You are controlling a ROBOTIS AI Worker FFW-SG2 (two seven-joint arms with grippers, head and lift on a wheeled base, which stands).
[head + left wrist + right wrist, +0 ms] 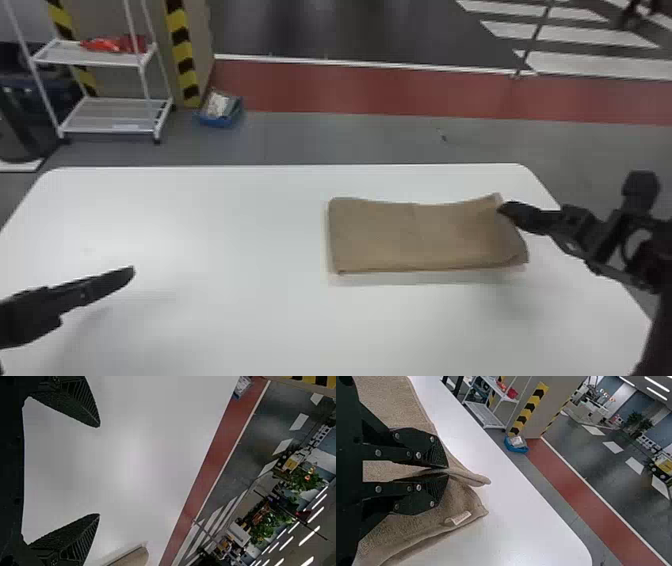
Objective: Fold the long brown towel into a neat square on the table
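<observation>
My right gripper (448, 471), the farther, clamps the far right corner of the towel (420, 237), long axis left to right; my left gripper (99, 471), spread, sits well apart

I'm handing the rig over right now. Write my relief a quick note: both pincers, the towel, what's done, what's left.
Left pincer: open and empty, above the table's left side.
Right pincer: shut on the towel's far right corner.
Towel: on the right part of the white table, its right end slightly rumpled.
Done: towel folded into a layered oblong.
Left: not yet square; probably one more fold across its length, then release and smooth the edges.
</observation>
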